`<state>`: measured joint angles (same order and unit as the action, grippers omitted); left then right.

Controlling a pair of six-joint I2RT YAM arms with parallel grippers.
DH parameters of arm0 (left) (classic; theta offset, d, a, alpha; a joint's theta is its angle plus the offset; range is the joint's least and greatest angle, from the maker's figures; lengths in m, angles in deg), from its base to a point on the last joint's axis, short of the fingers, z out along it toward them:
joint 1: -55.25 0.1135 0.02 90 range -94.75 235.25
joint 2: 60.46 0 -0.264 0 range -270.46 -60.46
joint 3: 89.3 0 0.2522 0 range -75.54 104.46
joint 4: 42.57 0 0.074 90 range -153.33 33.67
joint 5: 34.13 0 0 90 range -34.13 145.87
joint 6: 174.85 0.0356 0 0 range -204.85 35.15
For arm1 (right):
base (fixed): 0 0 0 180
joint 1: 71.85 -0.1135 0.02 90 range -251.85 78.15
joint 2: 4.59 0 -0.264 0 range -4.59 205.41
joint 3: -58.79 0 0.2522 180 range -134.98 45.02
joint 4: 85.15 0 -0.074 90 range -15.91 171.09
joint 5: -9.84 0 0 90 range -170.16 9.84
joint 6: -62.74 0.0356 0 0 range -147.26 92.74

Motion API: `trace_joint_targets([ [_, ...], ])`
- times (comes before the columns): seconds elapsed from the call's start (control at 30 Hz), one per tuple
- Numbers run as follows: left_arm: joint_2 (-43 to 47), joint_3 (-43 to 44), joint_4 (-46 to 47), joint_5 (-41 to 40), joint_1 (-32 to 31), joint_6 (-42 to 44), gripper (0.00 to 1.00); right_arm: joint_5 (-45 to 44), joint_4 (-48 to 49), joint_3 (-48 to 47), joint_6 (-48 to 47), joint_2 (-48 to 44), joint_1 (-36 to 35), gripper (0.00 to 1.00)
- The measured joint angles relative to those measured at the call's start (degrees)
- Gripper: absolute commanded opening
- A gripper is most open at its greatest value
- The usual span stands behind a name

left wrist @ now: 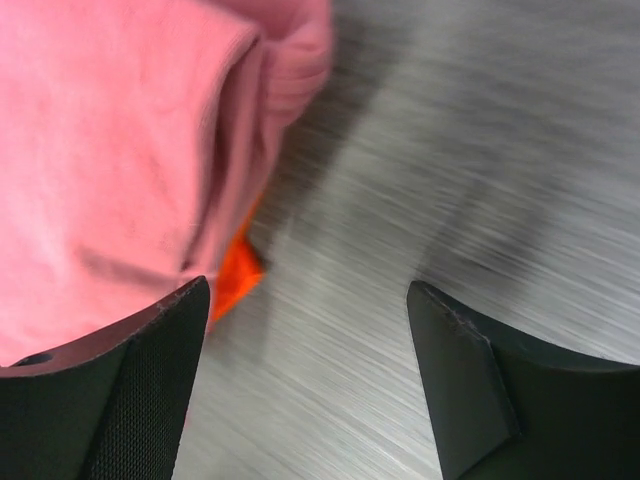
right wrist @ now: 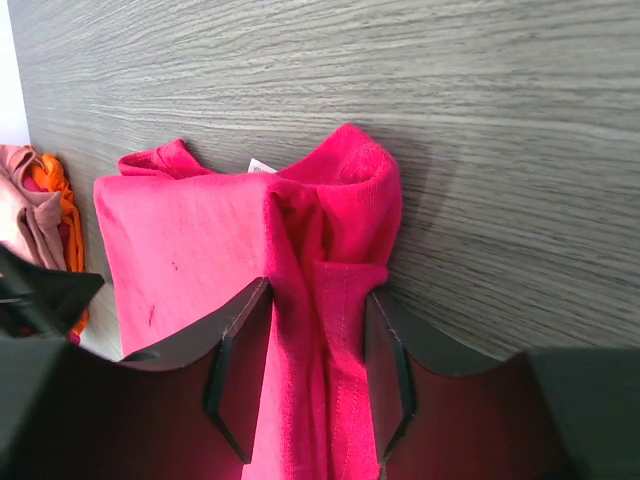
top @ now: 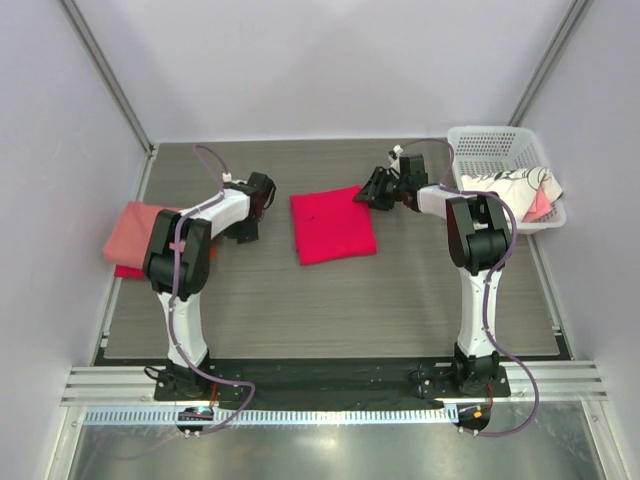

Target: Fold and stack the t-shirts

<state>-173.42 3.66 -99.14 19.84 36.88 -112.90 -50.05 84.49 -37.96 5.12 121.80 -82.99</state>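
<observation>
Crimson shirt (right wrist: 190, 250) looks folded; right claw (right wrist: 318, 290) part open at its edge. Left claw (left wrist: 308, 288) released, pink shirt (left wrist: 110, 150) at its left. Stacking step, I'd say: next move needs a lift onto pink shirt.

L arm (top: 185, 320), R arm (top: 478, 310): white, blk joints (top: 180, 255), purple cables (top: 208, 157).

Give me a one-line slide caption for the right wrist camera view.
Right gripper part open around a bunched fold of the crimson t-shirt on the grey wood-grain table.

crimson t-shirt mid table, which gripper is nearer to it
Right. The right gripper is at the edge of the crimson t-shirt, fingers either side of a fold; the left gripper hangs open off to its left, beside the salmon-pink t-shirt.
</observation>
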Motion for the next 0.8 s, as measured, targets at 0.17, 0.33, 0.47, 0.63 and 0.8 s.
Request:
trace_joint_targets([
  [0.17,-5.3,2.7,-4.9,-11.1,-0.5,0.0,0.67,0.1,0.8,0.5,0.6,0.0,0.0,0.43],
  [0.33,-9.9,4.4,-8.2,-17.4,0.3,-0.3,0.4,0.1,0.9,0.7,0.8,0.0,0.0,0.4],
  [0.47,-13.3,5.4,-10.5,-19.5,1.3,-0.9,0.01,0.0,0.9,0.9,0.8,0.0,0.0,0.37],
  [0.63,-13.5,5.6,-11.6,-20.2,0.5,-1.6,0.0,0.0,0.9,1.1,1.0,0.0,0.0,0.3],
  [0.8,-13.5,7.8,-13.9,-20.2,-2.2,-2.1,0.0,0.0,0.9,1.3,1.1,0.0,0.0,0.19],
])
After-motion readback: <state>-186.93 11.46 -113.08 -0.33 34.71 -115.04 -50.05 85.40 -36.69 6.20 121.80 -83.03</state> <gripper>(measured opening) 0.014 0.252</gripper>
